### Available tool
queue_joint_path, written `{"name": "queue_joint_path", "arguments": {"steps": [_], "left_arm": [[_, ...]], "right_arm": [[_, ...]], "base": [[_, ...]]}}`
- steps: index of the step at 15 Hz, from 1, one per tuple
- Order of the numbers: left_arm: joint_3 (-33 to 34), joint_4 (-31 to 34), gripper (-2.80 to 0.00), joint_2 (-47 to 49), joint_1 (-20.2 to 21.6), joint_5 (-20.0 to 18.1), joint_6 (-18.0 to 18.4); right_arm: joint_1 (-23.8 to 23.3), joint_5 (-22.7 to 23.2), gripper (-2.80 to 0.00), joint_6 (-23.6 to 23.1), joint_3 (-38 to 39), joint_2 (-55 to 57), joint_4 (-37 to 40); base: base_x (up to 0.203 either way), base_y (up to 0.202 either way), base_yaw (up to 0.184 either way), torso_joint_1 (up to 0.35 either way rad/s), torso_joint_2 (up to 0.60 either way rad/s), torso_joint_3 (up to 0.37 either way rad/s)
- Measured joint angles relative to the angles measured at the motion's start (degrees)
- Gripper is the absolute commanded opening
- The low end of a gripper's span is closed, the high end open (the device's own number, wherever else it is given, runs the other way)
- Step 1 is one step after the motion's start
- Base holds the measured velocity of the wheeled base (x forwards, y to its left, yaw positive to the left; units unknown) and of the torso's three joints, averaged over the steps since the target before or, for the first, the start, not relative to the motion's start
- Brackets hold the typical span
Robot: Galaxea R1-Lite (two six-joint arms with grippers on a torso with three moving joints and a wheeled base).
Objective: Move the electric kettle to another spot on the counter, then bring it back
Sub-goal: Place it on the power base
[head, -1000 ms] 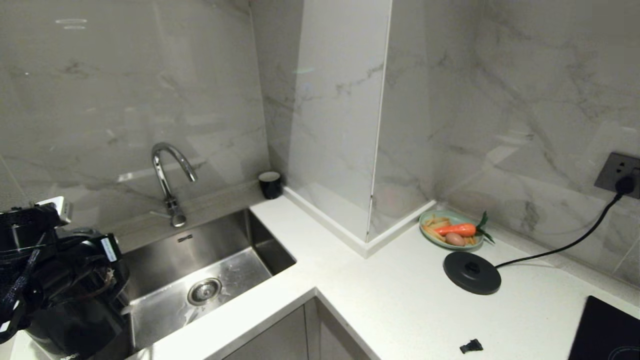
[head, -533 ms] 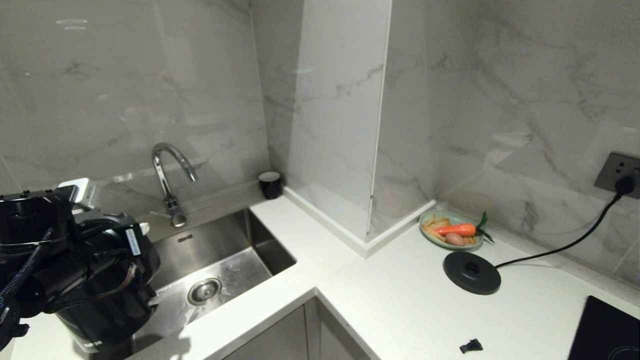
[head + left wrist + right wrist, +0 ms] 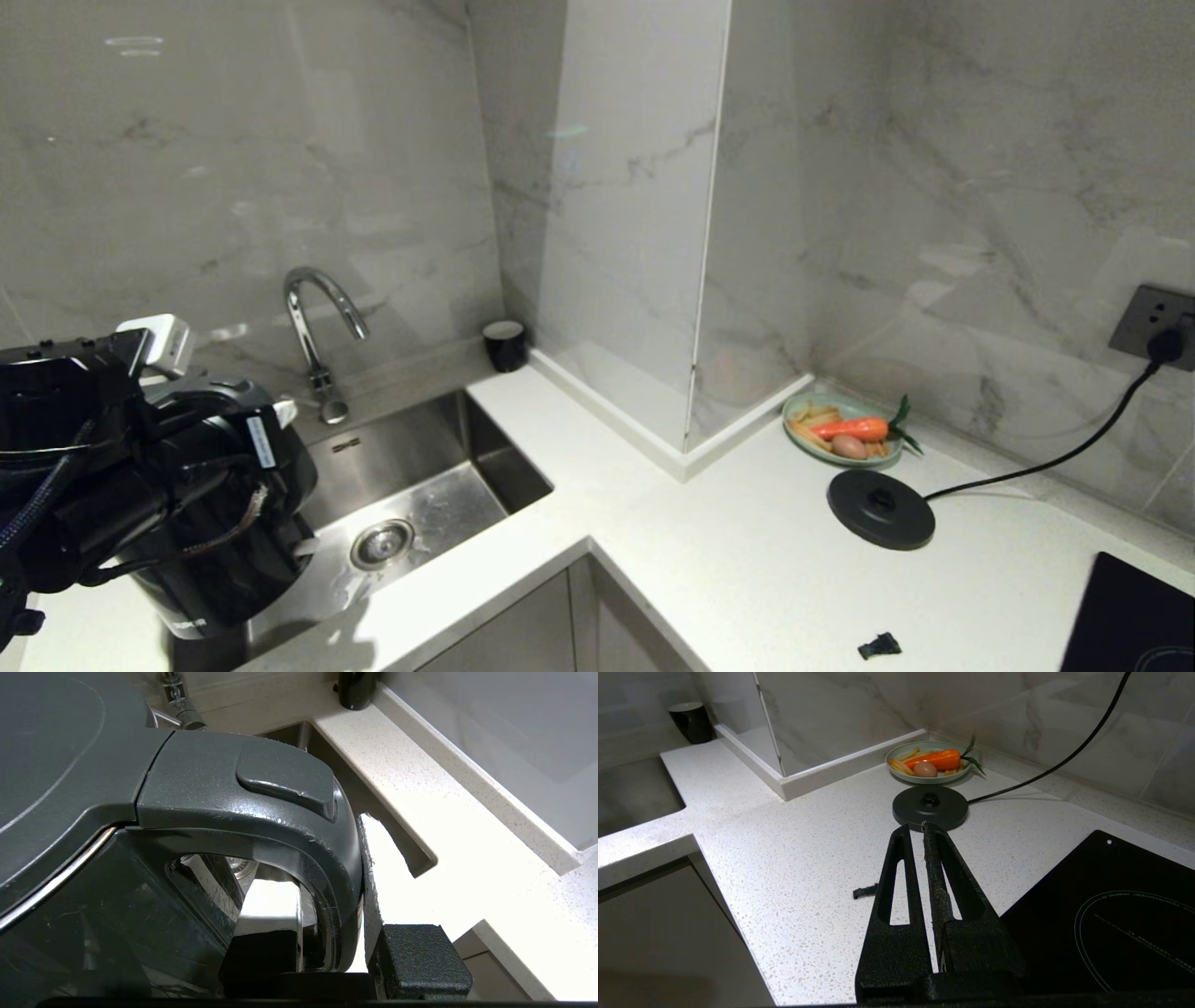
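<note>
The electric kettle [image 3: 233,569], glossy black with a small white logo near its bottom, hangs upright over the near left corner of the sink [image 3: 420,485]. My left arm [image 3: 84,457] carries it from the left. In the left wrist view my left gripper [image 3: 327,896] is shut on the kettle's loop handle [image 3: 261,802], one finger inside the loop and one outside. The white speckled counter [image 3: 747,560] runs right from the sink. My right gripper [image 3: 915,833] hovers shut and empty above the counter beside the hob, outside the head view.
The round black power base [image 3: 880,508] with its cord to the wall socket [image 3: 1158,327] sits at the right. Behind it is a plate of food [image 3: 845,429]. A black cup [image 3: 505,344], the faucet [image 3: 313,336], the hob [image 3: 1134,616] and a small black scrap [image 3: 879,645] are also here.
My left arm has carried the kettle up and to the right, from the left edge of the head view towards the sink. The right arm has stayed still.
</note>
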Motion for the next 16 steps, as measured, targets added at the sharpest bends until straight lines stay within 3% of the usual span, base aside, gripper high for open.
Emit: {"name": "queue_joint_path", "arguments": {"steps": [16], "left_arm": [[0.39,-0.16,-2.80,-0.20,-0.37,-0.03,-0.08]], "right_arm": [[0.02,0.00,-2.80,0.02,0.00,0.00,-0.11]], "base": [[0.000,0.000,0.000,0.000,0.00,0.000]]}}
